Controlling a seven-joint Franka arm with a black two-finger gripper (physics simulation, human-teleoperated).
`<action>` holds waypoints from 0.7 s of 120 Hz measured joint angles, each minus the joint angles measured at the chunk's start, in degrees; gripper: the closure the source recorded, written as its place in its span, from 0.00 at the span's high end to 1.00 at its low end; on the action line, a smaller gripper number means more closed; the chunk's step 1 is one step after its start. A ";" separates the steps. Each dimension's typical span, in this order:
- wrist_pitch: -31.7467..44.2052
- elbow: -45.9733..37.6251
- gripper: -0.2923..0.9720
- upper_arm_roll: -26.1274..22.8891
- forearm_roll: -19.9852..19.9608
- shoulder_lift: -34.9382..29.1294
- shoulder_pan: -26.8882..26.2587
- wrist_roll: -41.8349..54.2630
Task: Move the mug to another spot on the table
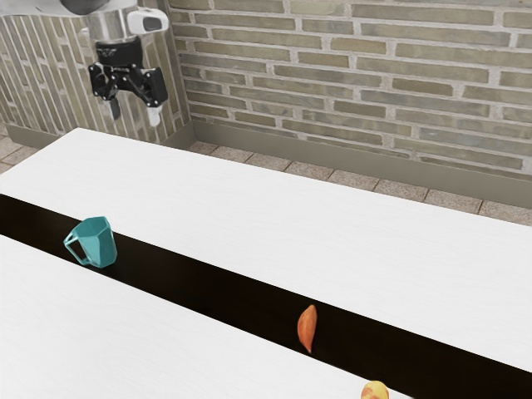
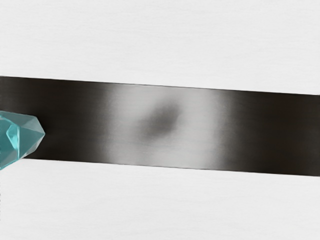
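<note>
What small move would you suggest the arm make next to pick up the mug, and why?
Probably shift the hand over the mug and begin lowering. The gripper hangs open and empty, well above the table, while the mug stands upright on the dark strip, off to one side of the hand.

The teal mug is cut off by the wrist view's edge, only one faceted part showing, a yellow-orange rounded thing is cropped at the exterior view's lower edge, and the arm runs out past its top edge.
</note>
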 joint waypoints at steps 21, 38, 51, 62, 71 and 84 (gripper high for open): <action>3.24 0.00 0.77 -0.18 -0.08 -0.05 -0.38 0.56; 4.44 0.00 0.77 -0.42 -0.06 -0.12 -0.51 0.99; 3.63 -0.10 0.77 -0.32 -0.04 -0.27 -0.11 1.27; 2.72 -0.82 0.77 -0.24 0.45 -0.99 -0.20 1.53; 4.35 -8.88 0.77 -0.38 2.79 -7.07 -0.84 2.51; 11.32 -24.48 0.77 1.58 5.84 -17.00 -2.49 5.61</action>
